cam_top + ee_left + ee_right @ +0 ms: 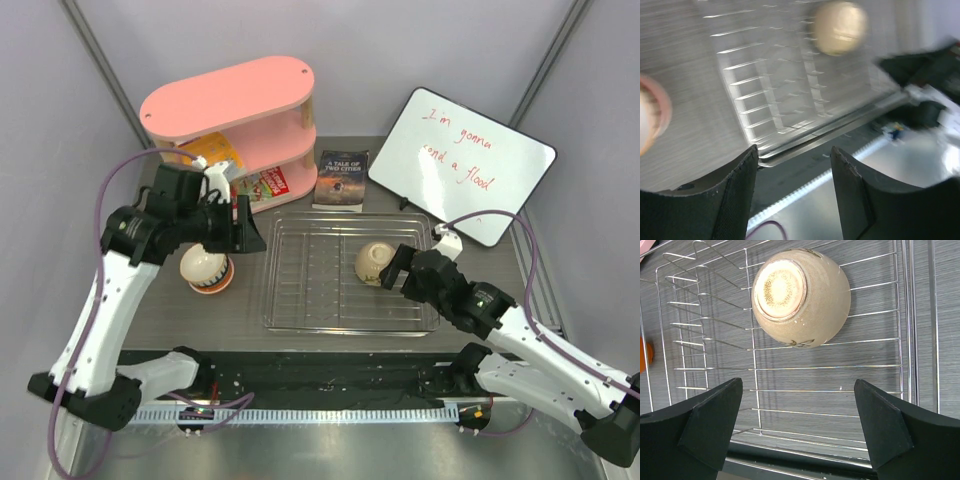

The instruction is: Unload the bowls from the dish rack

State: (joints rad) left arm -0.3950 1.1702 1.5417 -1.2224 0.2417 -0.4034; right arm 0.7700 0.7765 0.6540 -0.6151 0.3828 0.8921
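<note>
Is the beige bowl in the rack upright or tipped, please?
Tipped: the beige bowl turns its foot ring toward the right wrist camera.

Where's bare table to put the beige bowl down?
Bare grey table lies left of the silver wire dish rack, nearer than the stacked white-and-orange bowls. Crowded behind: pink oval shelf unit, paperback book, whiteboard.

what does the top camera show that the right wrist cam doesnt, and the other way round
Only the top external view: most of the pink shelf, the whiteboard, the book, and a white ribbed bowl standing left of the dish rack.
Only the right wrist view: the beige bowl seen close, its round foot ring facing the camera.
Both: that bowl lying in the rack, just ahead of the open right gripper.
</note>
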